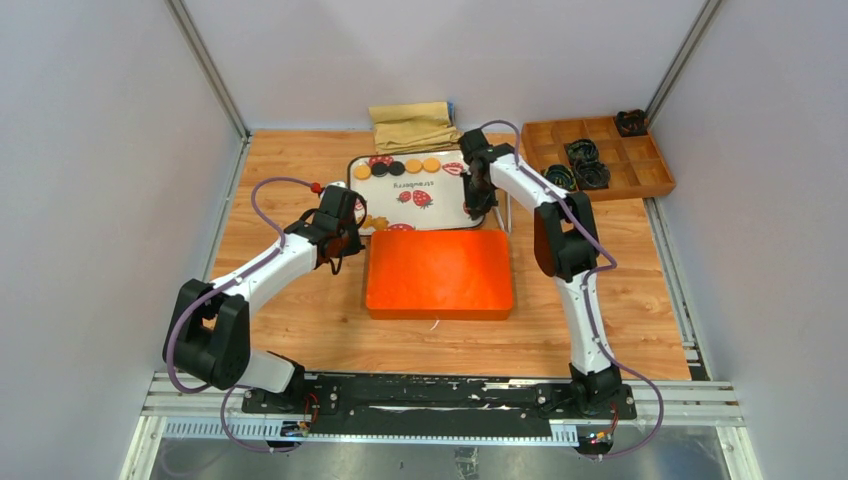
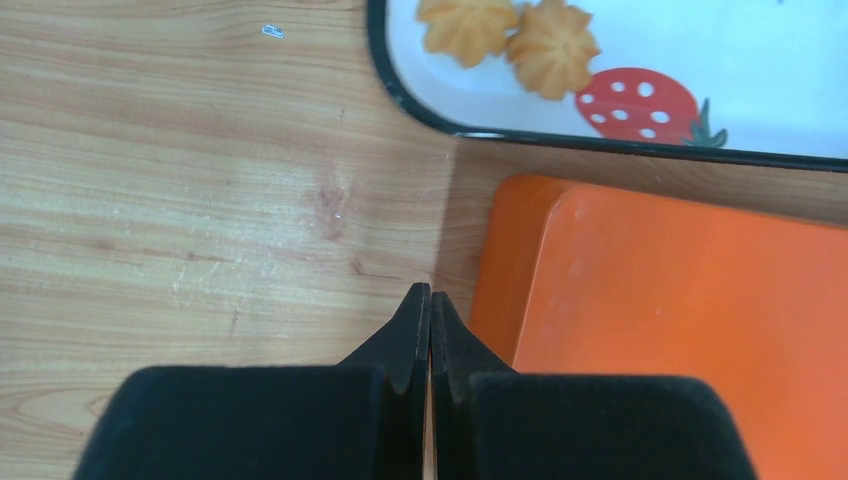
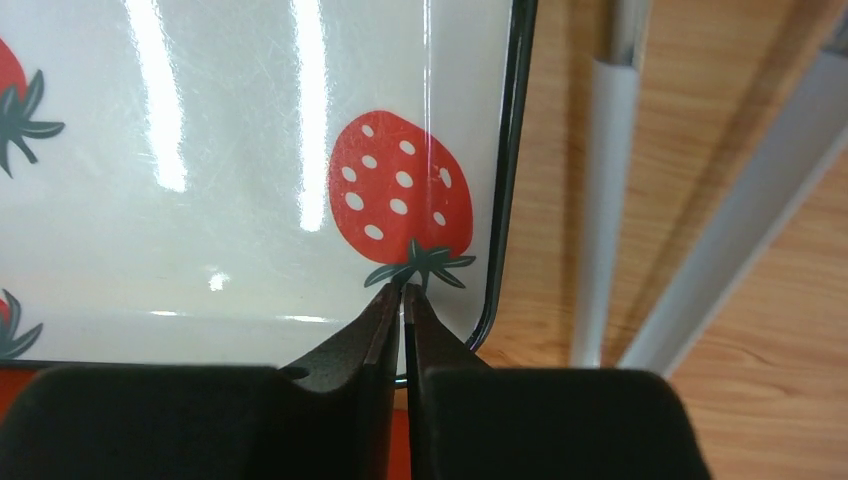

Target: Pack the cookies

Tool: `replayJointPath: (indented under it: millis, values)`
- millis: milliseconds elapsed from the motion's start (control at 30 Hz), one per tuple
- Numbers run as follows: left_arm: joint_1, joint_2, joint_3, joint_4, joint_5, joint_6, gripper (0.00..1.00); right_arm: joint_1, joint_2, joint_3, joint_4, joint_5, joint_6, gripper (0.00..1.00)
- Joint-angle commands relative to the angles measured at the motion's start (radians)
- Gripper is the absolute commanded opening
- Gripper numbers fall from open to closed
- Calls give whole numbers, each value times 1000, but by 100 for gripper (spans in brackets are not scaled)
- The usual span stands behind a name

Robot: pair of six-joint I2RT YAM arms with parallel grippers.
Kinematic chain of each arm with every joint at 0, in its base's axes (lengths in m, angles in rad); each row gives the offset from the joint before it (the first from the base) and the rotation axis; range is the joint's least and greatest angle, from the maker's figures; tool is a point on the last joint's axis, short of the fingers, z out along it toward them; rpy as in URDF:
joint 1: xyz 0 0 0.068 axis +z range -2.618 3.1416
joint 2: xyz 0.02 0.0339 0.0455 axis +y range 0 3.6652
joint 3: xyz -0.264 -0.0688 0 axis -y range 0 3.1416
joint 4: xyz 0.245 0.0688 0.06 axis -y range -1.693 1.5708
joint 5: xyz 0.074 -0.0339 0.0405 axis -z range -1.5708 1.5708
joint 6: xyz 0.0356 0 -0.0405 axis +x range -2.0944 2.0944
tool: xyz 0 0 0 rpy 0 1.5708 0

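Pale wood covered the table (image 1: 300, 300), walled in by plain white panels. On it lay a white tray (image 1: 440, 190) with a black rim and strawberry prints, and just in front of it a flat orange box (image 1: 440, 273). The cookies (image 1: 397, 168), orange and black, sat in a row along the tray's far edge. Two flower-shaped cookies (image 2: 551, 48) rested in its near left corner. The left gripper (image 2: 430, 300) hung above bare wood beside the box's left corner, fingers pressed together and empty. The right gripper (image 3: 404, 295) was down on the tray's near right corner by a printed strawberry (image 3: 400, 190), dragging the tray along, fingers all but closed, holding nothing.
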Motion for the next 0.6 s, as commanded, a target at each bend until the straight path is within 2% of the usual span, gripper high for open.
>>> replayJointPath:
  millis: [0, 200, 367, 433, 533, 567]
  values:
    - [4, -21, 9, 18, 8, 12, 0, -36, -30, -126, -90, 85, -20, 10]
    - [4, -21, 0, 28, 14, 12, 0, -62, -43, -150, -79, 74, -20, 9]
    - [4, -25, -4, 40, 26, 15, 0, -60, -125, -184, 10, 20, -45, 9]
    - [4, -20, 10, 45, 48, 26, 0, -60, -176, -183, 20, 48, -45, 12]
    - [2, -14, 37, 55, 109, 40, 0, -64, -244, -184, 12, 136, -37, 27]
    - [2, -14, 42, 67, 136, 44, 0, -69, -259, -191, 5, 165, -32, 29]
